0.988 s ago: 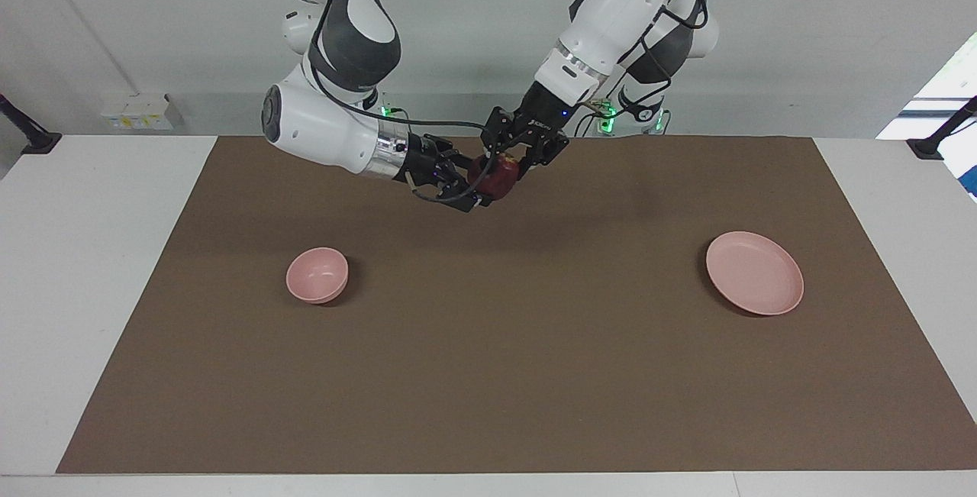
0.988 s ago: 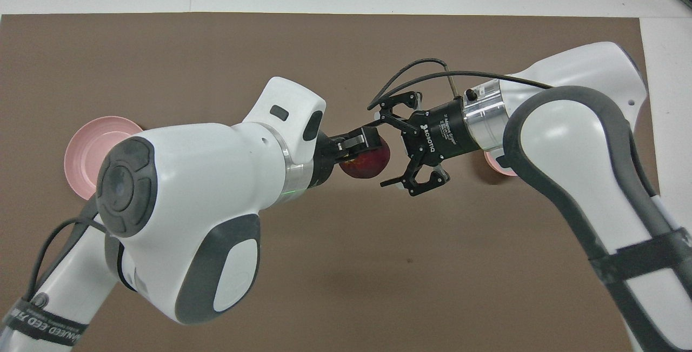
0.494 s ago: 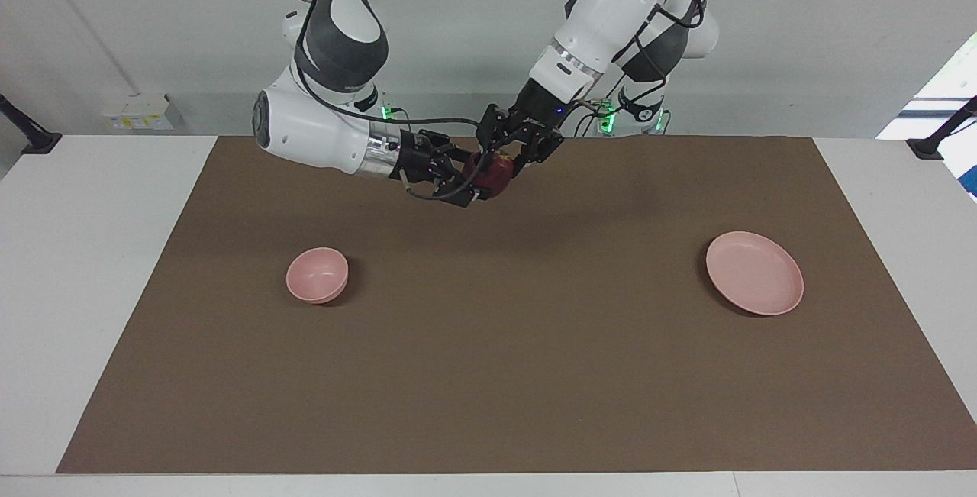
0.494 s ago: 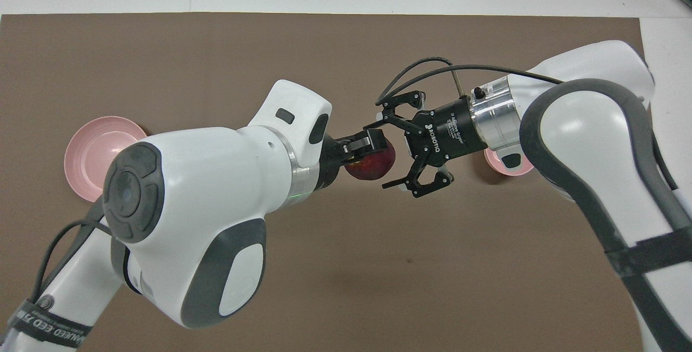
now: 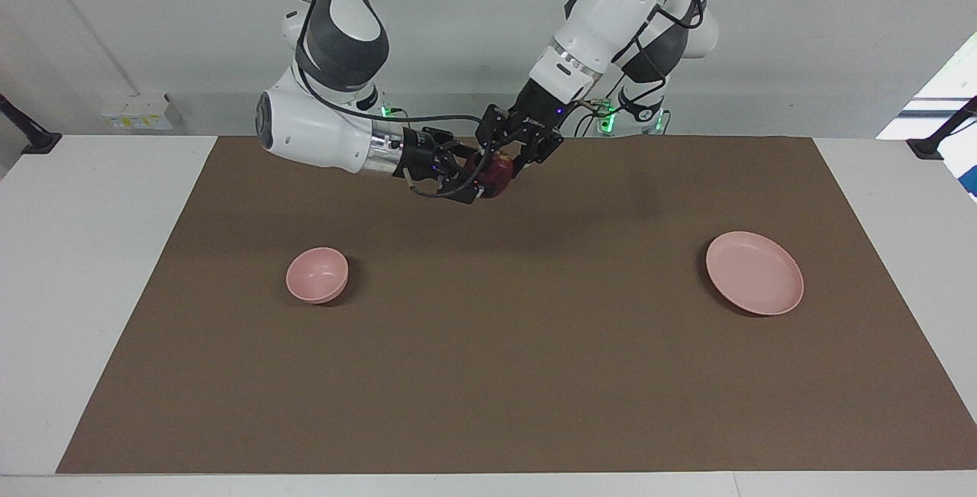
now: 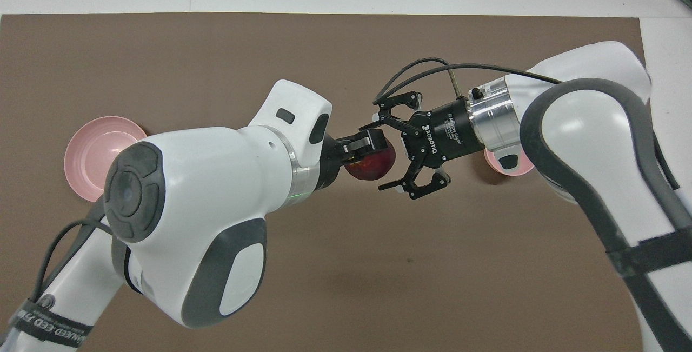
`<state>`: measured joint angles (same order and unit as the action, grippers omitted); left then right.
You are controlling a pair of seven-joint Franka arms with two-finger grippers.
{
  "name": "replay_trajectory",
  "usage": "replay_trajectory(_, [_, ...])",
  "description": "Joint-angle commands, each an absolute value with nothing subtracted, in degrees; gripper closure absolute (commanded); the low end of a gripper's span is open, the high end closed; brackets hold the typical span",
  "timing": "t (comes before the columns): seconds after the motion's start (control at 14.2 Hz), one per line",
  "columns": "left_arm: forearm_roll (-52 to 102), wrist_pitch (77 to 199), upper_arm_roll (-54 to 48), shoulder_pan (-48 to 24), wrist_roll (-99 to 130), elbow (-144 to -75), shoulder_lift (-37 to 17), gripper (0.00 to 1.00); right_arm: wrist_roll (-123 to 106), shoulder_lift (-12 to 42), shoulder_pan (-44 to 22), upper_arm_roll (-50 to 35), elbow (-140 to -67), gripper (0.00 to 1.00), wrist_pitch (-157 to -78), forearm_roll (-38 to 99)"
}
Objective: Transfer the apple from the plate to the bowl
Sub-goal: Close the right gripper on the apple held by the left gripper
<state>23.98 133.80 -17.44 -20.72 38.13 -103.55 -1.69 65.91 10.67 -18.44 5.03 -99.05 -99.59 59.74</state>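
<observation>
My left pincer [image 6: 363,149] grips the apple [image 6: 372,164] in mid-air over the worktop [image 5: 488,375] between plate [image 5: 754,272] and bowl [image 5: 317,275], my right pincer [image 6: 390,151] gaping around it; releasing before that closes risks dropping it.

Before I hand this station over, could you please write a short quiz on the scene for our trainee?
1. True or false: the apple is up in the air, on neither the plate nor the bowl.
2. Fill in: the right claw, with its fingers either side of the apple, is ____.
3. Which claw grips the apple: A) the right claw, B) the left claw?
Key: 1 true; 2 open; 3 B.
</observation>
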Motion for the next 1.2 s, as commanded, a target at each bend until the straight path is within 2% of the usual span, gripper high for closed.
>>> replay_trajectory(0.0, [24.8,134.7,-16.8,-21.6,38.6,-102.7,-2.1,0.93,63.8,10.6,-18.7,5.0,-99.1,0.00,-99.0,61.4])
replay_trajectory(0.35, [24.8,134.6,-16.7,-21.6,38.6,-102.8,-2.2,0.92,63.7,10.5,-19.6,5.0,-99.3,0.02,-99.6,60.6])
replay_trajectory(0.42, [24.8,134.6,-16.8,-21.5,38.5,-102.9,-2.1,0.92,63.6,10.5,-19.5,5.0,-99.3,0.35,-99.5,60.6])
replay_trajectory(0.49, [24.8,134.6,-16.7,-21.5,38.5,-102.9,-2.1,0.92,63.3,10.5,-19.5,5.0,-99.3,0.75,-99.5,60.6])
replay_trajectory(0.56, [24.8,134.6,-16.7,-21.5,38.5,-102.9,-2.2,0.92,63.5,10.5,-19.5,5.0,-99.2,1.00,-99.4,60.6])
replay_trajectory(0.85, [24.8,134.6,-16.7,-21.5,38.4,-102.9,-2.2,0.91,63.4,10.7,-19.4,5.0,-98.9,1.00,-98.8,60.3])
replay_trajectory(0.92, [24.8,134.6,-16.7,-21.5,38.3,-102.9,-2.2,0.85,63.2,10.7,-19.2,5.1,-98.9,1.00,-98.8,60.3])
replay_trajectory(0.99, [24.7,134.6,-16.7,-21.4,38.1,-102.9,-2.2,0.68,63.2,10.8,-18.8,5.0,-98.6,1.00,-98.7,60.3])
replay_trajectory(1.06, [24.7,134.6,-16.7,-21.4,38.1,-102.8,-2.2,0.31,62.9,10.9,-18.5,5.0,-98.6,1.00,-98.4,60.3])
replay_trajectory(1.13, [24.2,134.6,-16.7,-21.4,38.1,-102.7,-2.2,0.00,62.8,10.9,-18.3,5.0,-98.6,1.00,-98.2,60.3])
